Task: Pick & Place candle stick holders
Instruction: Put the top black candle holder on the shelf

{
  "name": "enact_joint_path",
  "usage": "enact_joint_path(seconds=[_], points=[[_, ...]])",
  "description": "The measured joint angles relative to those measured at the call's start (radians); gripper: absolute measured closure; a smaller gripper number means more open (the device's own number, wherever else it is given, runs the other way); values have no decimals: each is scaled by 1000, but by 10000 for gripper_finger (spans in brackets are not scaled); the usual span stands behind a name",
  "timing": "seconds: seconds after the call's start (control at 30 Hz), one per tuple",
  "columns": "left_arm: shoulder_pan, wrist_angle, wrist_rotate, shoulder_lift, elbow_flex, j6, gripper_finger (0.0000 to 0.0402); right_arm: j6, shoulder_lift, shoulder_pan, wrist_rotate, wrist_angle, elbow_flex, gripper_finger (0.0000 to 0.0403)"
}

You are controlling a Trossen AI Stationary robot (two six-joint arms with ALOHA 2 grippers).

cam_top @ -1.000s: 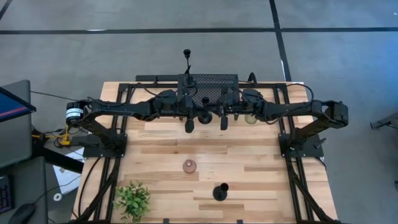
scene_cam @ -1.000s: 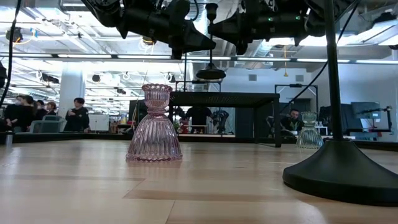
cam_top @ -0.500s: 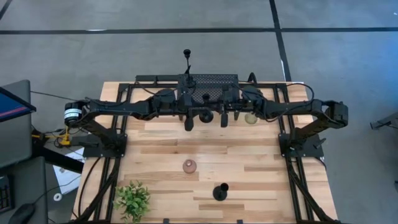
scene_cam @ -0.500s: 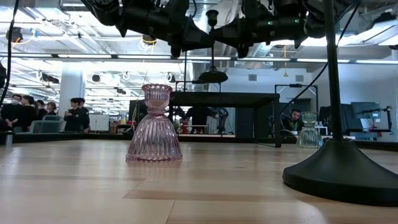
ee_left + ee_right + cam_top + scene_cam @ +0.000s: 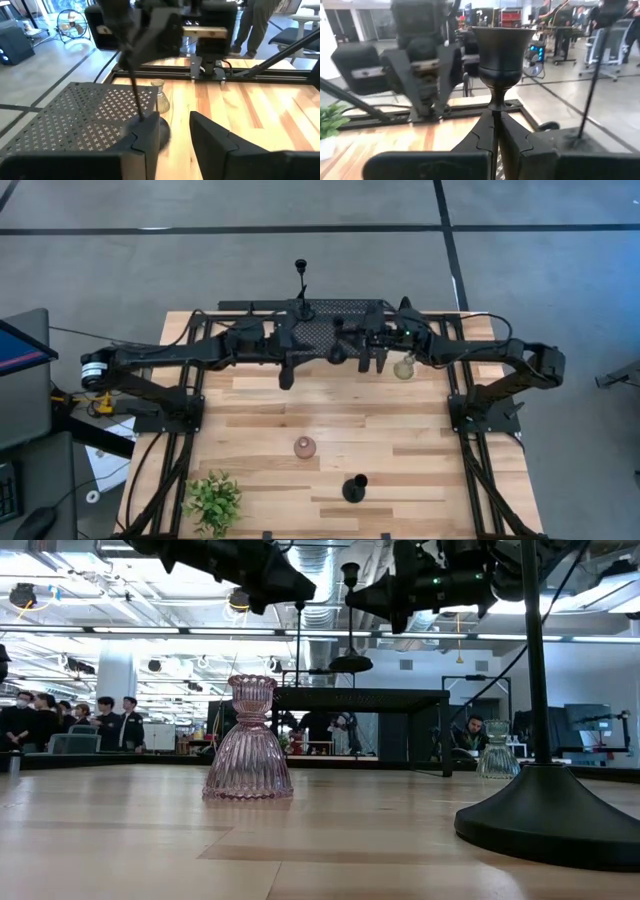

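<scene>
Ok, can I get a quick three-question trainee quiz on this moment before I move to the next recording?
1. True or false: the right gripper is shut on the stem of a black candlestick.
2. Which stands nearest the plant? A) pink glass holder B) clear glass holder C) mesh platform
3. Fill in: the left gripper is ____ (open or shut).
Key: 1 true; 2 A; 3 open.
</scene>
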Motion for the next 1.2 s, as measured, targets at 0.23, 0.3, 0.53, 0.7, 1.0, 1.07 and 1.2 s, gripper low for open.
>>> enact_joint_path(seconds=[0.23, 0.3, 0.53, 0.7, 1.0, 1.07, 1.2], points=[[-16, 7, 0, -57, -70, 0, 354, -7, 37, -66, -29, 35, 16, 403], [-16, 10, 0, -72, -82, 0, 374, -13, 55, -82, -30, 37, 40, 403], [-16, 20, -6, -139, -135, 0, 396, -14, 144, -137, -52, 37, 131, 403], [-16, 23, -27, -171, -163, 0, 398, -7, 200, -179, -52, 32, 159, 403], [-17, 40, -34, -179, -188, 0, 398, 21, 258, -232, -51, 109, 171, 403], [-20, 40, -38, -179, -188, 0, 398, 18, 257, -238, -48, 109, 171, 403], [-20, 45, -45, -179, -188, 0, 396, 13, 256, -251, -48, 134, 171, 403]])
